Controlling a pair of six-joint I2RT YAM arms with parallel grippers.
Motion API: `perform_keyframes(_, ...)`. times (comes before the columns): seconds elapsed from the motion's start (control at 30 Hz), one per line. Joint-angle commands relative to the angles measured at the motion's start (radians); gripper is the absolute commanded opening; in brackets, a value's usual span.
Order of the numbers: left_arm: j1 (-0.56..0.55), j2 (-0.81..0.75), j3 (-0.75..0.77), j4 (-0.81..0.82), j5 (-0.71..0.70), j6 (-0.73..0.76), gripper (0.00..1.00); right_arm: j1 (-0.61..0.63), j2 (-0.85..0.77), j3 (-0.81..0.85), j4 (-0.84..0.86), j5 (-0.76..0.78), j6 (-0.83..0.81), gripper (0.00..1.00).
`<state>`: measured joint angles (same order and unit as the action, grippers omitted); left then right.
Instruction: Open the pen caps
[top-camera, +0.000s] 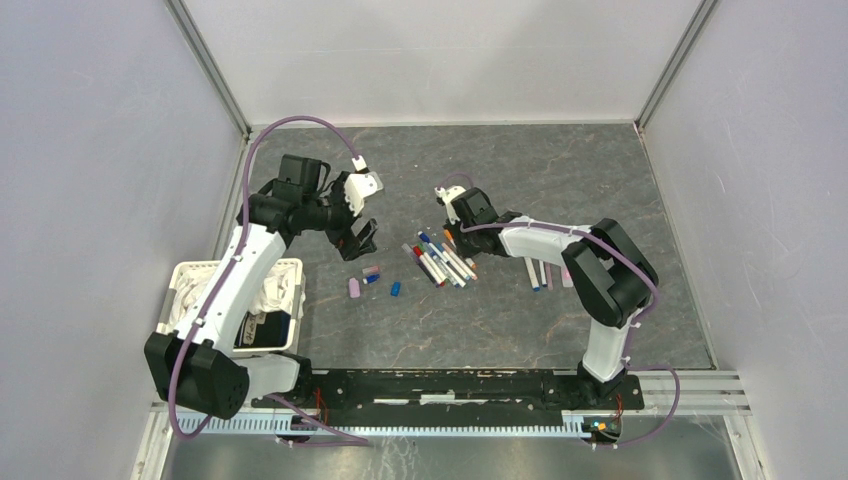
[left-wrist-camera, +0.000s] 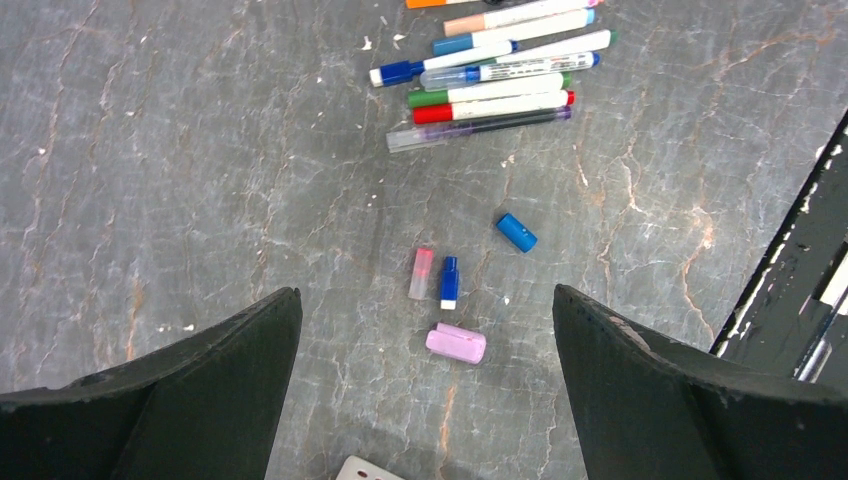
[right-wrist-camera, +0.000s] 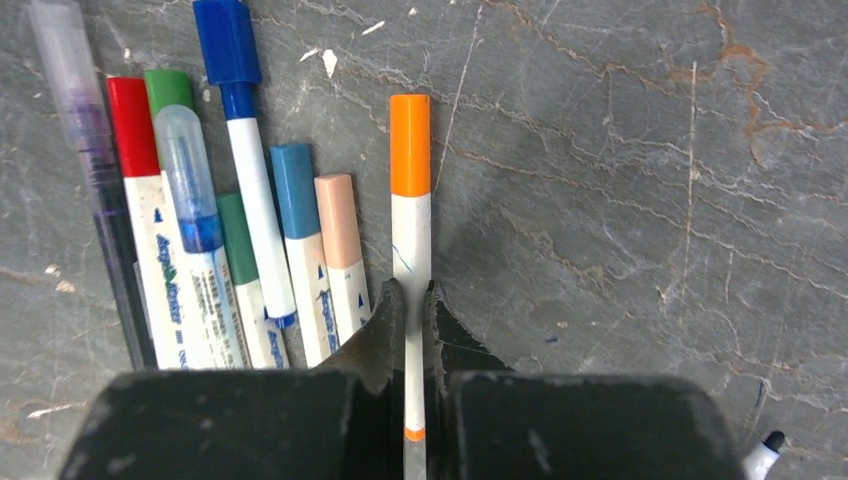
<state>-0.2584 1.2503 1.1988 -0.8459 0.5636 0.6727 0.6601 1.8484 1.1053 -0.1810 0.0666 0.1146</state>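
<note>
Grip: right end effector clamped on slim white-barrelled pen; orange plastic cap fitted; pen beside the row on grey marbled table | left end effector spread wide above stubby blue plastic cap; lilac plastic cap nearby

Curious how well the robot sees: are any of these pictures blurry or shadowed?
Top external: even soft light, sharp, faint shadows. Left wrist: pens sharp, left end effector dark in the lower corners. Right wrist: orange-capped pen crisp, slight shadow beside the right end effector.
</note>
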Motion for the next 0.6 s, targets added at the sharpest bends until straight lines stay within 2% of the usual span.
perform_keyframes(0.0, 0.001, -0.003, -0.045, -0.022, 0.104, 0.083, 1.00, -0.012, -0.129, 0.012, -0.001, -0.093, -0.003, 0.00)
perform_keyframes(0.17, -0.016, 0.021, -0.066, -0.084, 0.150, 0.219, 1.00, -0.012, -0.216, 0.040, -0.061, -0.326, -0.009, 0.00)
perform_keyframes(0.37, -0.059, 0.061, -0.065, -0.130, 0.171, 0.314, 1.00, 0.006, -0.264, 0.011, -0.105, -0.710, -0.013, 0.00)
perform_keyframes(0.57, -0.122, 0.059, -0.077, -0.115, 0.173, 0.349, 1.00, 0.059, -0.277, 0.013, -0.104, -0.922, -0.023, 0.00)
